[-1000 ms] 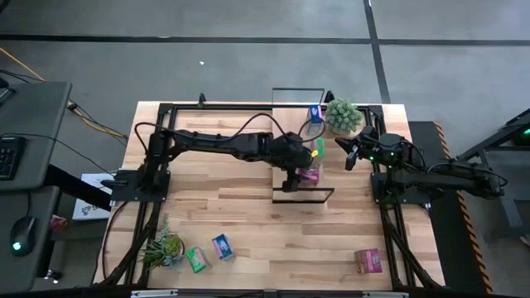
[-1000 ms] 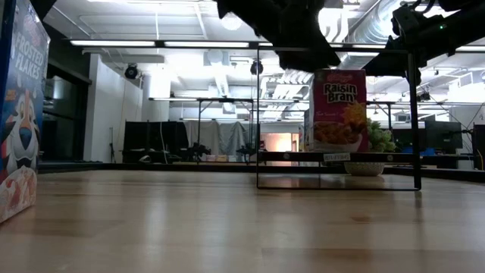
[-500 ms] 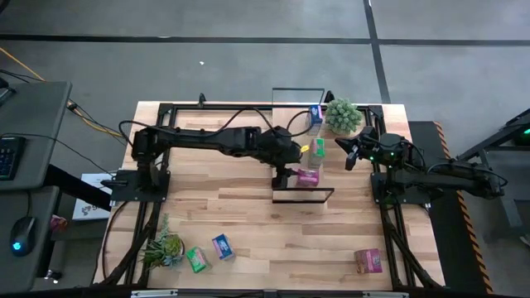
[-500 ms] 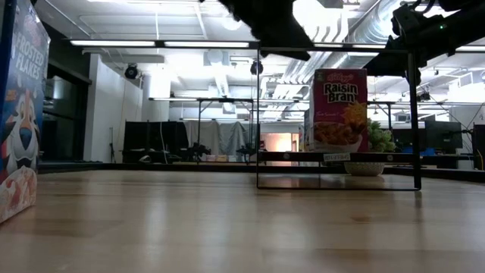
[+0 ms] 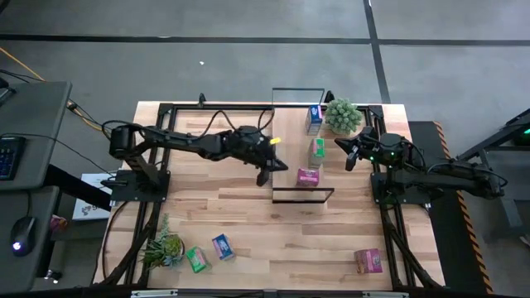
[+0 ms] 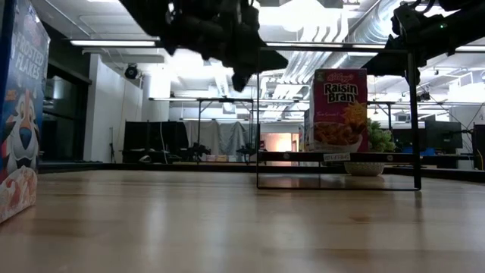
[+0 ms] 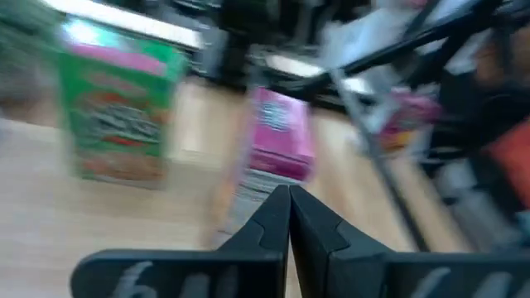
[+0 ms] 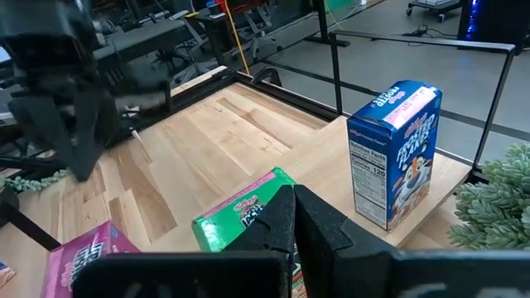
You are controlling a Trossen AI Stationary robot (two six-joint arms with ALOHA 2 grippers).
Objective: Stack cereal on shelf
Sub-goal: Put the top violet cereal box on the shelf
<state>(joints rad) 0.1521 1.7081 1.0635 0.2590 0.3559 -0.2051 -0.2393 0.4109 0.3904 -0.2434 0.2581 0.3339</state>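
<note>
Presently, I find the desk (image 5: 248, 215) carrying the shelf (image 5: 291, 124), which runs front to back at its centre. Three cereal boxes stand on the shelf in a row: blue (image 5: 314, 118), green (image 5: 316, 151), pink (image 5: 308, 175). Three more lie off it near the front edge: green (image 5: 197, 259) and blue (image 5: 222, 246) at front left, pink (image 5: 368, 261) at front right. My left gripper (image 5: 263, 176) hangs clenched and empty just left of the shelf; the front-left pair lies towards the operator from it and is nearer this arm. My right gripper (image 5: 348, 155) waits clenched and empty beside the shelf's right side.
</note>
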